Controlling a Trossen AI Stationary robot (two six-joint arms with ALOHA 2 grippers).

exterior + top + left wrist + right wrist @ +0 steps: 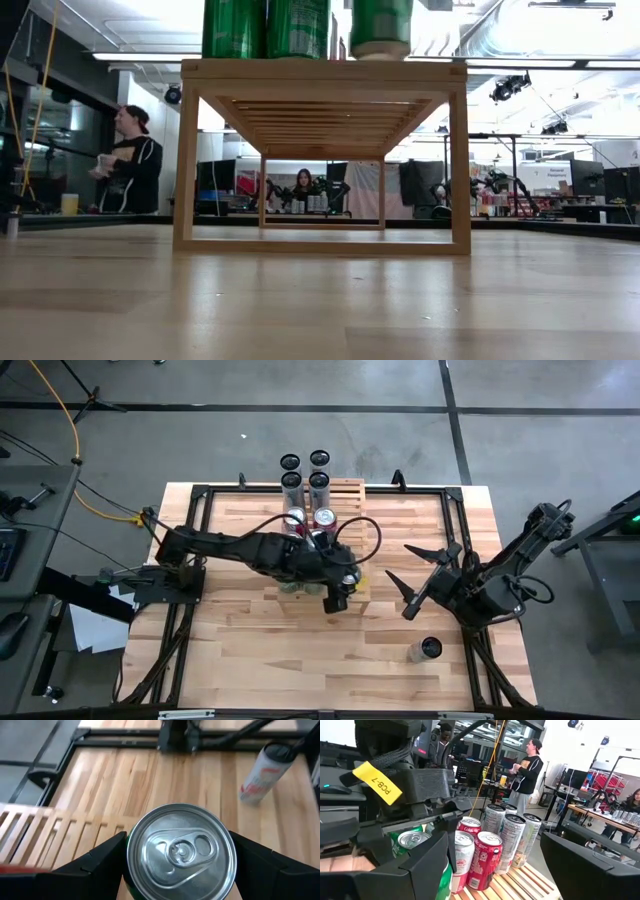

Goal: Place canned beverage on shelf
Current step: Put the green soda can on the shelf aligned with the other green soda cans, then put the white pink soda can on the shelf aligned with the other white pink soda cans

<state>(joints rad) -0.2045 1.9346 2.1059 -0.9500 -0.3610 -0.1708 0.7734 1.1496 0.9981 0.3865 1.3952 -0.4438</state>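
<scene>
The left hand (177, 865) holds a green aluminium can (181, 852) upright, silver pull-tab lid up, a finger on each side. In the high view's centre it sits over the near edge of the pale slatted wooden shelf (352, 489), so release is likely next. Red and silver cans (485, 857) stand behind. At centre right, the right hand (420, 573) waits wide and empty, a white can (424, 650) on the tabletop (250, 650) near it.

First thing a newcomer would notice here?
The left gripper clamped around a green can over the shelf, beside red and silver cans packed on its slats. Next, one lone silver can standing on the table near the open right gripper.
</scene>
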